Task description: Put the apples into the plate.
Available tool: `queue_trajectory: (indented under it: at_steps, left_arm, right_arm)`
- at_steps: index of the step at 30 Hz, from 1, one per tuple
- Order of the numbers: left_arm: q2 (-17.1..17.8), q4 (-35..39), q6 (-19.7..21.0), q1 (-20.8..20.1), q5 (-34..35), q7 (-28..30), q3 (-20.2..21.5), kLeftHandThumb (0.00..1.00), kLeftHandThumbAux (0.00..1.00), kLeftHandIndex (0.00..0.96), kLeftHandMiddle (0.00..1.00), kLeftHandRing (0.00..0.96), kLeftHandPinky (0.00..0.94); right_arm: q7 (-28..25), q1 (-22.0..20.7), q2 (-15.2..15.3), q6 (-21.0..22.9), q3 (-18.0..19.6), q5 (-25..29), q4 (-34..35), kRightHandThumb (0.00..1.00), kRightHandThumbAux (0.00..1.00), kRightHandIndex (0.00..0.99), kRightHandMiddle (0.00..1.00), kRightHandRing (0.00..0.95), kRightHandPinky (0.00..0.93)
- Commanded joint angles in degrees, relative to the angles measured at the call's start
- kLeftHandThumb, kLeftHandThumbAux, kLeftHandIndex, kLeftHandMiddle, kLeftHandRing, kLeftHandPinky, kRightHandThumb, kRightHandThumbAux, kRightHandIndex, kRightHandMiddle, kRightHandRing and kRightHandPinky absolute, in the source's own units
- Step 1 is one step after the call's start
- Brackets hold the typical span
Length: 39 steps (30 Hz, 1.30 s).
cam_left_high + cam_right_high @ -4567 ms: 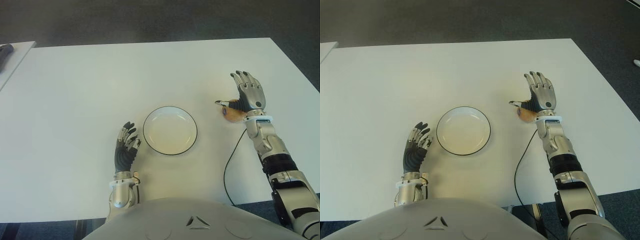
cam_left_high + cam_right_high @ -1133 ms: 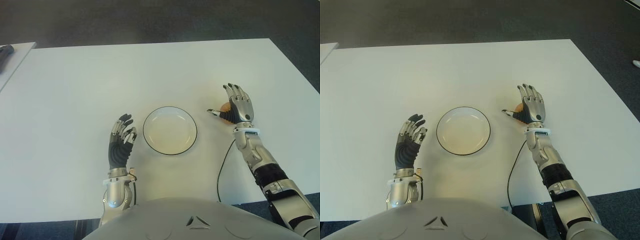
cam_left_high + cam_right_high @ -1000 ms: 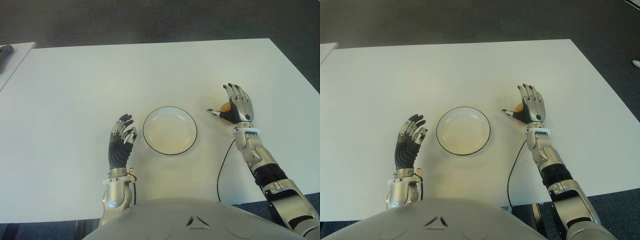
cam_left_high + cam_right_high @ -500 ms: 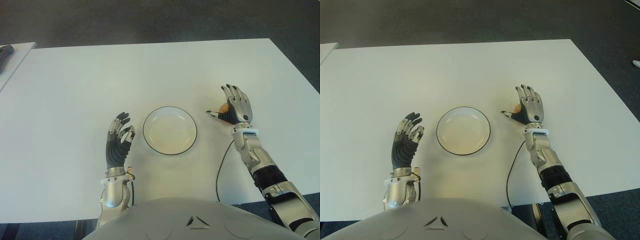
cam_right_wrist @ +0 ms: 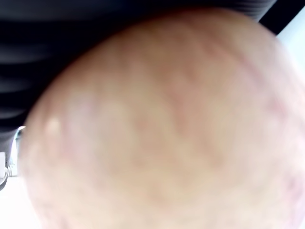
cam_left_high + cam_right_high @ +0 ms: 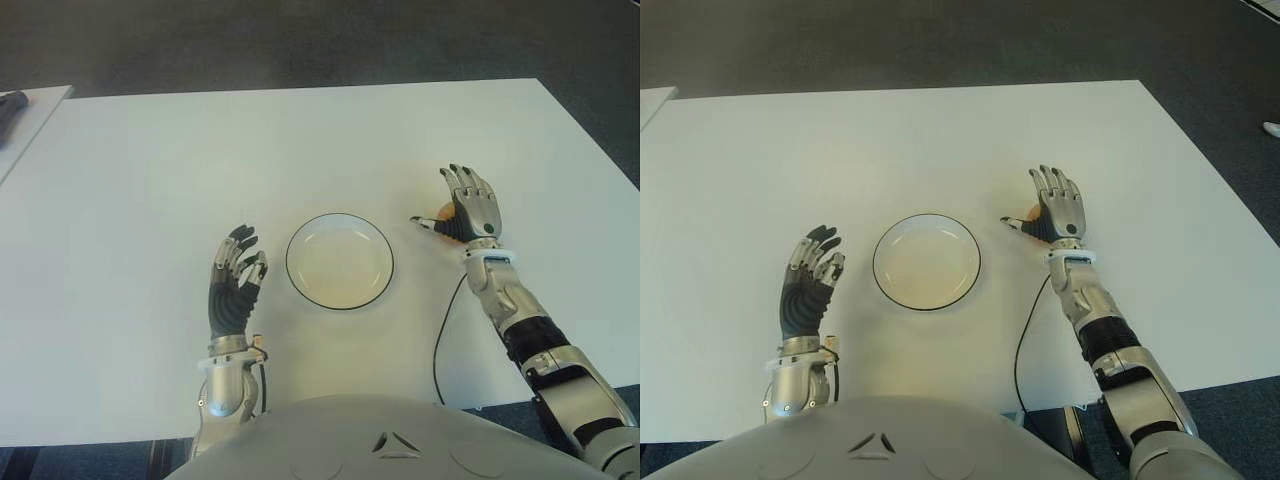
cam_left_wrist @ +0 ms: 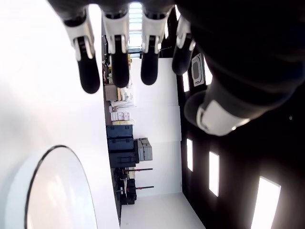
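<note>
A white plate (image 6: 340,214) with a dark rim sits in the middle of the white table (image 6: 300,140), nothing in it. Right of it, my right hand (image 6: 462,200) stands over one yellow-red apple (image 6: 444,212), fingers stretched upward and thumb pointing toward the plate. Only a sliver of the apple shows between thumb and palm; in the right wrist view the apple (image 5: 162,129) fills the picture, close against the palm. My left hand (image 6: 235,275) is held up left of the plate, its fingers (image 7: 119,62) relaxed and holding nothing, with the plate (image 7: 52,191) beside it.
A black cable (image 6: 440,340) runs from my right wrist toward the table's near edge. A second table corner (image 6: 30,115) with a dark object (image 6: 10,102) shows at the far left. Dark carpet lies beyond the table.
Over the last seconds my right hand and the apple have shifted left, toward the plate. My left hand has drifted a little left, away from the plate.
</note>
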<state>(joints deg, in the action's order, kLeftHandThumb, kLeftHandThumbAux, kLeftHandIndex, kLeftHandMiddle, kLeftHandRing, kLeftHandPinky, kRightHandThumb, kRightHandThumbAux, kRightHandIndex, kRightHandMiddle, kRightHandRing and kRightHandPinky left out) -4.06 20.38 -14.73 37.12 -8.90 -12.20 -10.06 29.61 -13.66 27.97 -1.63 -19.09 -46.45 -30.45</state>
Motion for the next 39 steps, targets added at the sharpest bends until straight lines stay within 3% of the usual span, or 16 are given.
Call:
queue_trajectory:
  at_steps: [1,16,35,39]
  left_arm:
    - [-1.81,0.93,1.06,1.0,-0.46,-1.11,-0.75,0.191,0.662,0.179,0.188,0.21,0.287]
    - [-1.1,2.83,2.55,2.64,0.38,-0.22,-0.91,0.189,0.663,0.176,0.193,0.212,0.285]
    - [-0.37,2.8,2.14,2.26,1.96,0.04,0.7,0.209,0.684,0.181,0.206,0.233,0.295]
    - [-0.37,3.03,2.68,2.15,2.0,0.14,0.79,0.206,0.691,0.173,0.202,0.233,0.294]
  right_arm:
    - [-5.15,5.07,-2.46,0.07,-3.86,0.61,-5.97,0.432,0.46,0.051,0.077,0.046,0.044]
    - [-5.09,1.62,-3.05,-3.35,-5.16,1.68,-13.65,0.433,0.471,0.032,0.066,0.032,0.038]
    - [-2.86,3.46,-3.49,-2.3,-5.54,1.49,-11.64,0.492,0.482,0.036,0.103,0.084,0.126]
    - [-1.17,3.92,-3.62,-2.01,-5.28,1.46,-11.0,0.494,0.483,0.051,0.149,0.132,0.175]
